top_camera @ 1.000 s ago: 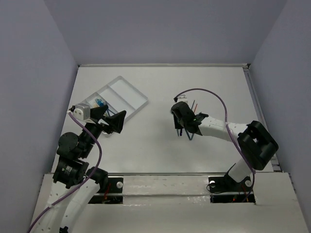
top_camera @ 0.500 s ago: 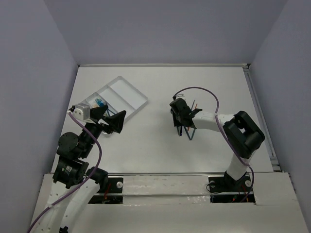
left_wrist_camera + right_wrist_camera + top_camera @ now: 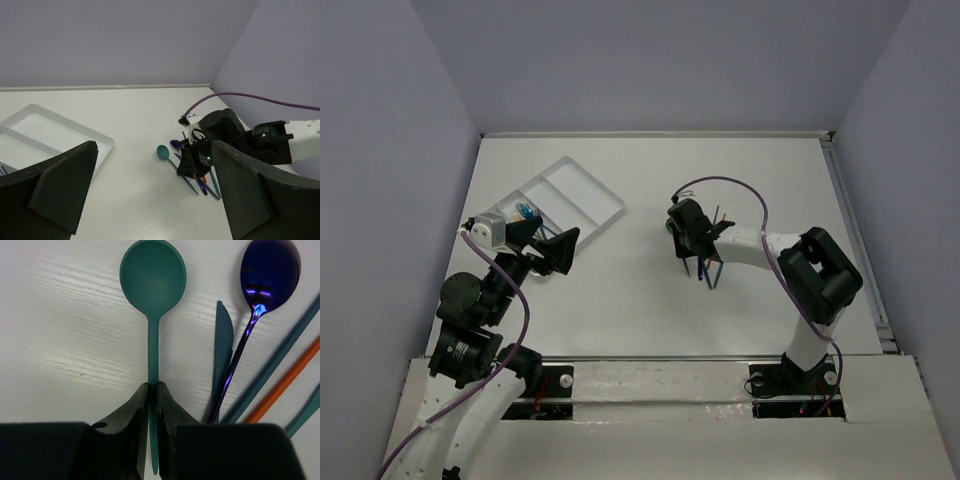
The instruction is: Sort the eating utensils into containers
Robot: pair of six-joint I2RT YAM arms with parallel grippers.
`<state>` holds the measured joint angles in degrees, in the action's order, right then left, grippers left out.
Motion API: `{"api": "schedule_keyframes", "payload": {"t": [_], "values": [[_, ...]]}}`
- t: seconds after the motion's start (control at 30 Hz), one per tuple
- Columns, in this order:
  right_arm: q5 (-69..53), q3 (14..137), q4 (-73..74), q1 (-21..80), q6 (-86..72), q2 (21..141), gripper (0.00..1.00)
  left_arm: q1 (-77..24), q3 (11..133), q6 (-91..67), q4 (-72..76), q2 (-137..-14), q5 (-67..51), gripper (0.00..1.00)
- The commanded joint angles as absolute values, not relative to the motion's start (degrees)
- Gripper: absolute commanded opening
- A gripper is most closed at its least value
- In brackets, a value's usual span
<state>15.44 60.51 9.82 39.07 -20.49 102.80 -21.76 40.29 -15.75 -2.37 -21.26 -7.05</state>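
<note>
Right wrist view: we see the right gripper (image 3: 153, 390) pinching the teal spoon (image 3: 153, 277) mid-handle; likely light, stiff, slippery.

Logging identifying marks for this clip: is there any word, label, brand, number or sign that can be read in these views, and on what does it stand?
None: no readable text in any view.
The tray, teal spoon, purple spoon and the other utensils are plain.
The right gripper and left gripper show no lettering; the right arm shows only a green light.
</note>
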Motion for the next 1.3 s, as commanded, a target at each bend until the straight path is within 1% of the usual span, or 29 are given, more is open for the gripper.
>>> {"api": "schedule_keyframes", "payload": {"t": [0.0,0.17,0.23,0.3,0.4,0.43,0.47,0.5,0.53,0.57,0.63,0.67,0.73,0.77,0.9,1.07,1.27], "values": [[11.9,66.9,5.5,39.4,-15.4,99.1,0.07,-22.0,41.9,-15.7,1.0,-21.3,-7.5,0.99],[5.6,73.7,2.2,44.4,-13.6,100.2,0.06,-22.0,41.9,-15.7,1.1,-21.3,-7.3,0.99],[2.7,78.1,0.6,47.8,-13.8,103.7,0.06,-22.0,41.9,-15.7,1.1,-21.4,-7.4,0.99],[-2.5,81.6,-4.3,50.1,-14.9,106.9,0.06,-22.0,41.9,-15.8,1.1,-21.4,-7.4,0.99],[-5.7,90.8,-7.5,54.6,-15.1,114.4,0.06,-22.0,42.0,-15.7,1.1,-21.2,-7.3,0.99],[-6.6,93.6,-7.6,55.4,-15.0,118.7,0.06,-21.4,42.0,-15.7,1.0,-21.1,-7.1,0.99],[-7.3,99.3,-7.8,56.2,-14.9,120.7,0.06,-21.4,42.1,-15.7,0.9,-20.8,-6.9,0.99],[-8.6,101.9,-8.3,57.6,-14.9,124.4,0.06,-21.4,42.1,-15.6,0.9,-20.5,-6.7,0.99],[-9.6,104.4,-8.6,57.6,-14.9,124.5,0.06,-20.8,42.1,-15.6,0.9,-20.4,-6.5,0.99],[-10.4,109.1,-8.8,58.3,-15.1,127.8,0.06,-20.8,42.1,-15.6,0.8,-20.3,-6.4,0.99],[-12.6,113.9,-8.6,58.8,-16.1,131.2,0.06,-20.8,42.1,-15.6,0.8,-20.4,-6.6,0.99],[-13.7,118.2,-8.4,58.8,-16.3,134.4,0.06,-20.8,42.1,-15.6,0.9,-20.5,-6.8,0.99],[-13.9,121.7,-8.5,59.3,-16.2,137.3,0.05,-20.8,42.1,-15.6,1.0,-20.5,-7.0,0.99],[-13.9,125.8,-7.6,59.3,-16.2,140.4,0.05,-20.8,42.1,-15.6,1.0,-20.5,-7.0,0.99],[-13.5,135.5,-3.2,59.9,-15.5,147.6,0.05,-20.8,42.1,-15.6,1.0,-20.5,-6.9,0.99],[-10.4,136.2,-3.8,60.4,-15.1,150.3,0.06,-20.8,42.1,-15.6,0.9,-20.3,-6.9,0.99],[-10.0,135.6,-3.3,60.4,-15.4,152.0,0.06,-20.8,42.1,-15.6,1.0,-20.4,-7.1,0.99]]}}
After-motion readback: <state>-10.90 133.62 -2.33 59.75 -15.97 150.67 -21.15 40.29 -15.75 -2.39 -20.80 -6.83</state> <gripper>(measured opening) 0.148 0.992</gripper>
